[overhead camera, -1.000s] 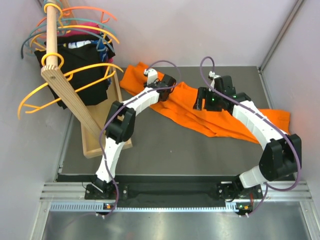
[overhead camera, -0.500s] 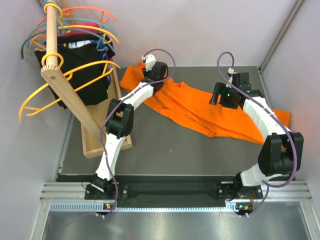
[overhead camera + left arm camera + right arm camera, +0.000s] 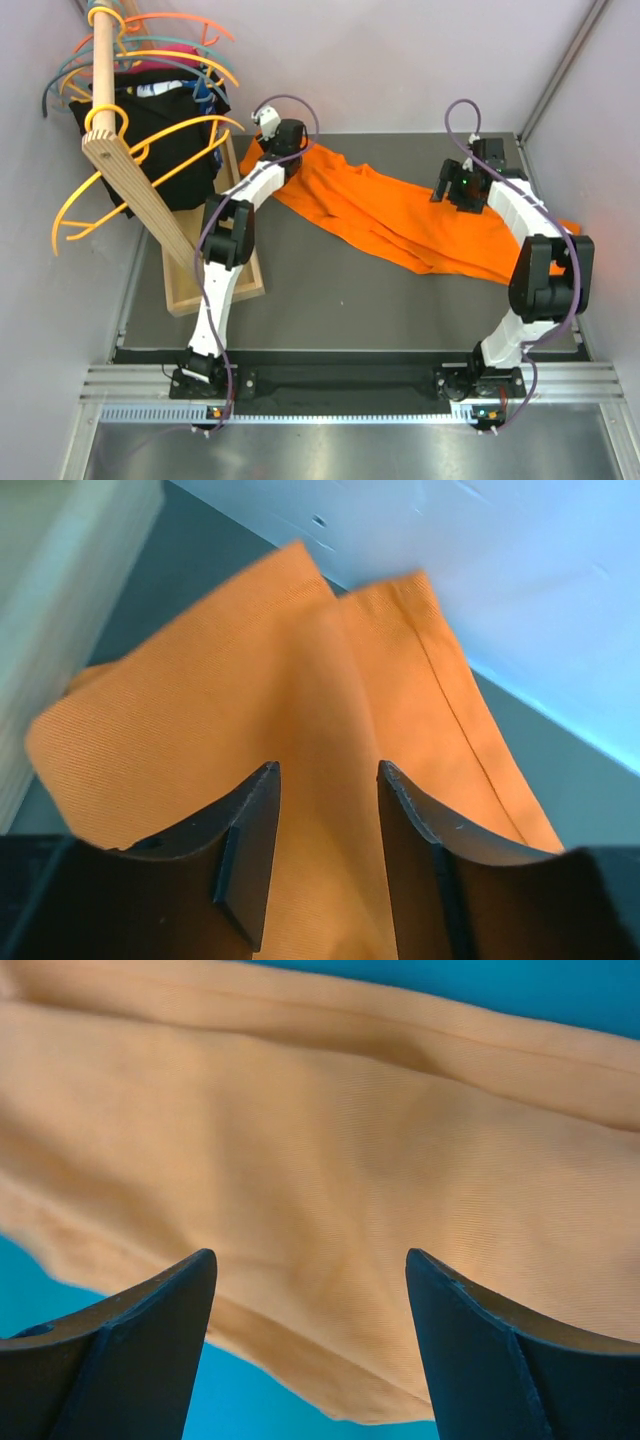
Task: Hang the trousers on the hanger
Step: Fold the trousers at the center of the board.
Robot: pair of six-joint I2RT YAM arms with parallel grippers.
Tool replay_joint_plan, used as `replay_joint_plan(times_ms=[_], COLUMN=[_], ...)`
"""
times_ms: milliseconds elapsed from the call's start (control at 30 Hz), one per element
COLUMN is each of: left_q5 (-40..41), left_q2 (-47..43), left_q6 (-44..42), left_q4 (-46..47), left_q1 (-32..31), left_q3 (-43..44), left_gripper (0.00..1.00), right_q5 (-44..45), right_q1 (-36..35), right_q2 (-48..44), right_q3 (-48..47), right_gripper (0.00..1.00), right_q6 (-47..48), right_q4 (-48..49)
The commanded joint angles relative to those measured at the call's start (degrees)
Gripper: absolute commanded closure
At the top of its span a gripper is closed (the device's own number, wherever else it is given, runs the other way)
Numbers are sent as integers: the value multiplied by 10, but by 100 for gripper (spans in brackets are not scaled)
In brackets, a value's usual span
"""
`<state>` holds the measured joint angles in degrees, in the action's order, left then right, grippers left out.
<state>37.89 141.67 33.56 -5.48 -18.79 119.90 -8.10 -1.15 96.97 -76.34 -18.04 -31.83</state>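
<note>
The orange trousers (image 3: pixel 400 220) lie spread across the dark table from back left to far right. My left gripper (image 3: pixel 277 143) hovers over their left end. In the left wrist view that gripper (image 3: pixel 328 770) is half open and closing, with a fold of the trousers (image 3: pixel 300 670) between the fingers and nothing pinched. My right gripper (image 3: pixel 462 186) is at the trousers' back edge. It stands open (image 3: pixel 310 1260) just above the trousers (image 3: pixel 330 1130). The amber-yellow hanger (image 3: pixel 190 124) hangs by its ring on the wooden rod at the left.
A slanted wooden rod (image 3: pixel 130 170) rises from a wooden base (image 3: pixel 205 285) at the left. It carries coral and teal hangers (image 3: pixel 185 22) and black garments (image 3: pixel 150 115). Pale walls close in behind and on both sides.
My left gripper has opened and moved back and left to the trousers' left end. My right arm has swung back and to the right. The amber hanger has swayed a little.
</note>
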Motion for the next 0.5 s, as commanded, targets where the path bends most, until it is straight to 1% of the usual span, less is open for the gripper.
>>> replay_joint_plan(times_ms=[0,33,67,100,167,233,300,367,467], left_q5=[32,23,14,4,-19,-26,-39,-43,-41], left_q2=[-9,-8,-7,-6,4,14,23,40,53], left_q6=[26,30,34,42,47,50,54,60,74], left_q4=[41,49,49,80,99,128,145,147,160], left_q1=[11,17,21,23,31,35,38,42,43], left_q3=[23,19,17,16,17,18,25,50,59], left_gripper=[53,53,53,54,55,56,57,57,57], right_q5=[78,97,127,142,163,173,173,181,193], right_q1=[7,7,25,36,67,91,124,134,138], right_q2=[4,4,6,9,9,9,5,8,25], right_q3=[-24,-26,-29,-35,-39,-41,-39,-39,-43], right_gripper=[25,26,26,26,28,30,30,29,27], right_q6=[-47,-58,-57,-54,-44,-40,-39,-38,-38], right_q4=[2,5,3,1,-7,-11,-12,-12,-9])
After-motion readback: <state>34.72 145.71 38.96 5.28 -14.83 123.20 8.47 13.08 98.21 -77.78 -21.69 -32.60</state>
